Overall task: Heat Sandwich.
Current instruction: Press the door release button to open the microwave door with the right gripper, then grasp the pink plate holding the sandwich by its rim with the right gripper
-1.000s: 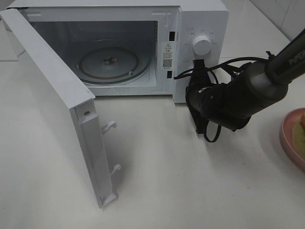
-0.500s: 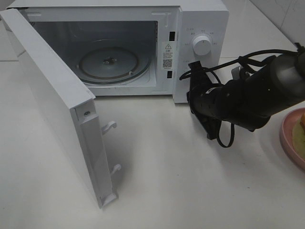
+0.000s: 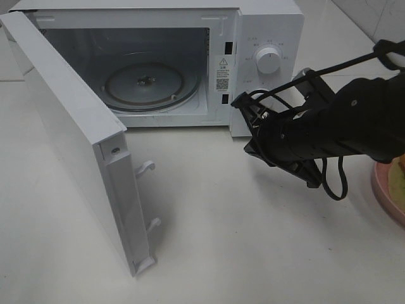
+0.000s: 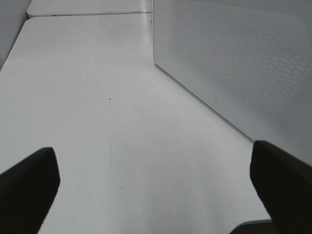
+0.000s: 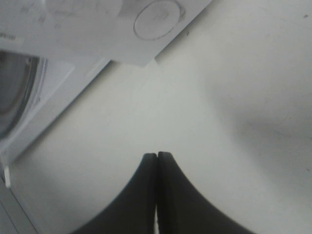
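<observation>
One table (image 3: 253, 253) carries a white microwave (image 3: 266, 38) at upper centre, door (image 3: 69, 139) swung open, turntable (image 3: 144, 85) bare. The sandwich (image 3: 399, 166) sits on its pink plate (image 3: 385, 193) at the frame's right edge. The right end effector (image 5: 157, 158) is pinched together and empty; the left end effector (image 4: 156, 180) is spread apart. Loading seems the step in hand: the right jaws must part and reach for the plate

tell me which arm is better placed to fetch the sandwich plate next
Right. The right gripper, though shut, hangs near the pink plate. The left gripper, open, sits behind the open microwave door, far from it.
</observation>
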Controlling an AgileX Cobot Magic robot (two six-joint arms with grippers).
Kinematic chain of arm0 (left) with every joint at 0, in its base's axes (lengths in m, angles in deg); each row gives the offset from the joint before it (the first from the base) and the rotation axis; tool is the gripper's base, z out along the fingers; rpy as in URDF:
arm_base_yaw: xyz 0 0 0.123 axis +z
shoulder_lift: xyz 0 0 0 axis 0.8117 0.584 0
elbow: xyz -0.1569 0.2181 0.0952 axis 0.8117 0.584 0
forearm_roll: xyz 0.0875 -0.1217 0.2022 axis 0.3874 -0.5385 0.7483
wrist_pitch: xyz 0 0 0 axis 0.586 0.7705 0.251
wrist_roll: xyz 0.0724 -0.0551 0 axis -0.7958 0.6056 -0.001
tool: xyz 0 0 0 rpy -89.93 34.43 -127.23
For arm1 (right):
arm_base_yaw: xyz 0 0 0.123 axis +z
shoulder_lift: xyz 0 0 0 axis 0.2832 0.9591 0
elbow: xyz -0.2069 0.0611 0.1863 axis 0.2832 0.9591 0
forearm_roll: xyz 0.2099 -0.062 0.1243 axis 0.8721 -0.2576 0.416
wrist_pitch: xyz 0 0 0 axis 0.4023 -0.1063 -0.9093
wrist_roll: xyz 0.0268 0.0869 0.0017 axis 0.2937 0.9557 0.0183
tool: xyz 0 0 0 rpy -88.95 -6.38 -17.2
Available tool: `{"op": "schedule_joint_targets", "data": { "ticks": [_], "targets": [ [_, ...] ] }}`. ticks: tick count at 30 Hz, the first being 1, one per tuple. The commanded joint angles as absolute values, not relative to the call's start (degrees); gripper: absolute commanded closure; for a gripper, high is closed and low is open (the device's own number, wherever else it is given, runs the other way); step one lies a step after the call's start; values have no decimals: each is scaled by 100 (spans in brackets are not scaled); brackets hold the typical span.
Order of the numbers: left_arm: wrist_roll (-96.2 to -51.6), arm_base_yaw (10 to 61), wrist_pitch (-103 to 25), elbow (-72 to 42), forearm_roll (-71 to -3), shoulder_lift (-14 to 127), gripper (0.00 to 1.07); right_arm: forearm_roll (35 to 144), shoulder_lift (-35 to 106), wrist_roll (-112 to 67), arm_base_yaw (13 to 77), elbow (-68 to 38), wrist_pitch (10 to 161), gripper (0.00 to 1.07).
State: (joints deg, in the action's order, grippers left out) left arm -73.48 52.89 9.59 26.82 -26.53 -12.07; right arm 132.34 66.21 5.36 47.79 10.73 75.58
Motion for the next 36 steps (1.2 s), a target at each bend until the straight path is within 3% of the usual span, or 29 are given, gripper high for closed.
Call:
{"op": "schedule_joint_targets", "data": {
  "ticks": [1, 19, 30, 36],
  "targets": [
    [-7337, 5266, 879, 2705, -2682, -1322, 7, 12948, 6283, -340, 4779, 1096, 8378, 107],
    [-7337, 5266, 879, 2705, -2682, -1322, 7, 10243, 5320, -1068, 4378, 1067, 11266, 105],
    [-7337, 5266, 879, 2705, -2682, -1322, 7, 10163, 4787, -2397, 4378, 1050, 11890, 101],
    [-7337, 5266, 879, 2705, -2682, -1322, 7, 9682, 4747, -2563, 4378, 615, 13036, 89]
  ]
}}
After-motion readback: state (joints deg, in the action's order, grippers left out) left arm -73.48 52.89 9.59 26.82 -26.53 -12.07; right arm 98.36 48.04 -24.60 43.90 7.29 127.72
